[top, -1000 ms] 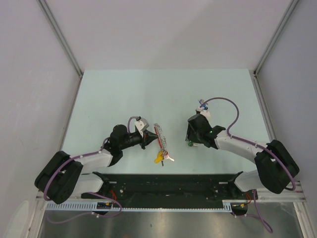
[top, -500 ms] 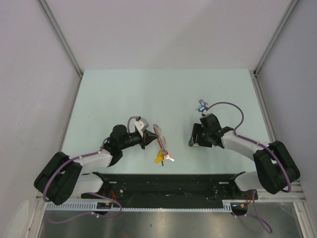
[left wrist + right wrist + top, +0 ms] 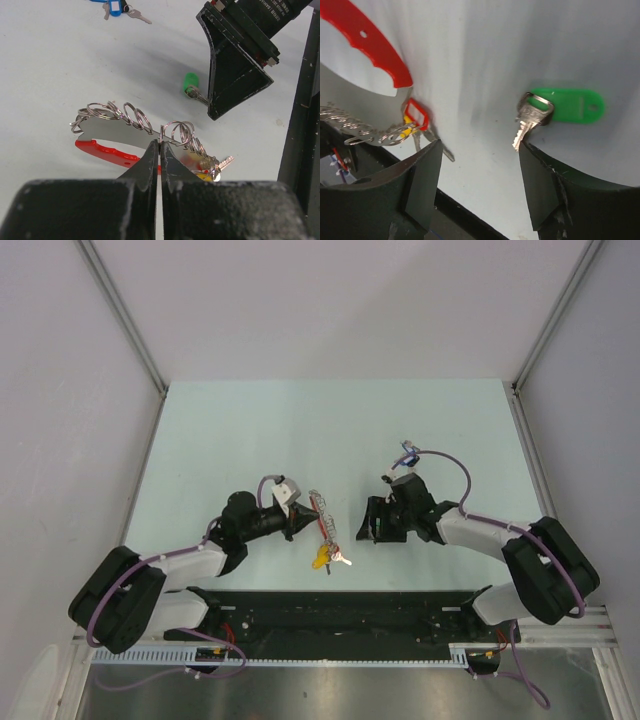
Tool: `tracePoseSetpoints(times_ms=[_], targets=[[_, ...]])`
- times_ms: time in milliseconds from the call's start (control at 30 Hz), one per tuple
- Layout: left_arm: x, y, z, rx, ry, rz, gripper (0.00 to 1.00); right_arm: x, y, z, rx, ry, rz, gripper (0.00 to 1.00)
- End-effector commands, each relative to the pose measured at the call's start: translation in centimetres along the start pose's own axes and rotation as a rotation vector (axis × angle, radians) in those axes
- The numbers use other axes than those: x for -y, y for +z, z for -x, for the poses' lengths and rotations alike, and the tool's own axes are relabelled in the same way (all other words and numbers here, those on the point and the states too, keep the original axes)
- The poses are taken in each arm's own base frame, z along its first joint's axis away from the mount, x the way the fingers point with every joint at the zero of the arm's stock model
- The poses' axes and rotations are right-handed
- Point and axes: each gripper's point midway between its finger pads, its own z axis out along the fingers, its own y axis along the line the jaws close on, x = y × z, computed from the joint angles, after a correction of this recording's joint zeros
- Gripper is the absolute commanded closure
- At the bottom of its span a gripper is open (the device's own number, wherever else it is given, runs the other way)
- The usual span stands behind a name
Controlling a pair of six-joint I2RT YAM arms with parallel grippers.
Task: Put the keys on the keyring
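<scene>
The keyring (image 3: pixel 131 116), silver rings and chain with a red loop (image 3: pixel 102 151), lies at the table's centre and also shows in the top view (image 3: pixel 323 522). My left gripper (image 3: pixel 160 144) is shut and empty above the table; in the top view it (image 3: pixel 298 521) sits just left of the bunch. The green key (image 3: pixel 566 105) lies flat, its metal blade touching the tip of one finger of my open right gripper (image 3: pixel 480 145). It also shows in the left wrist view (image 3: pixel 190 82). The blue key (image 3: pixel 405 452) lies farther back, also seen by the left wrist (image 3: pixel 115 7).
Yellow and red tags (image 3: pixel 322 559) hang at the near end of the bunch; the red tag (image 3: pixel 415 114) lies near my right gripper's left finger (image 3: pixel 422 175). The black rail (image 3: pixel 330 612) runs along the near table edge.
My right gripper has moved left toward the keyring and now covers the green key in the top view. The left gripper and the keyring have not moved.
</scene>
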Motion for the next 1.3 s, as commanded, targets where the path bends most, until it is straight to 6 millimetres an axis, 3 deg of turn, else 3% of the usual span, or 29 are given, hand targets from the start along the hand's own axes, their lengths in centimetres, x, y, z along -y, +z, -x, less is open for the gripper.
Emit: tracePoseSetpoints(times_ms=[0, 167, 300, 500, 833, 1000, 1267], targets=[[-0.1, 0.5, 2.0, 0.054, 0.093, -0.031, 0.97, -2.9, -0.3, 0.9, 0.015, -0.063, 0.134, 0.32], [0.7, 0.6, 2.0, 0.061, 0.145, -0.086, 0.98, -3.3, -2.4, 3.6, 0.094, -0.162, 0.132, 0.32], [1.5, 0.8, 2.4, 0.092, 0.179, -0.15, 0.98, -1.5, -3.7, 6.3, 0.185, -0.186, 0.08, 0.31], [2.6, 1.2, 2.1, 0.131, 0.181, -0.223, 0.97, 1.2, -2.6, 8.3, 0.213, -0.18, 0.048, 0.31], [1.2, 1.6, 2.1, 0.119, 0.204, -0.157, 0.98, 1.5, 0.2, 7.8, 0.159, -0.198, 0.105, 0.31], [0.2, 1.7, 1.6, 0.091, 0.195, -0.106, 0.99, 2.2, 0.0, 5.7, 0.084, -0.177, 0.067, 0.31], [0.0, 1.6, 1.5, 0.085, 0.19, -0.092, 1.0, 1.0, -0.5, 2.0, 0.002, -0.187, 0.049, 0.34]])
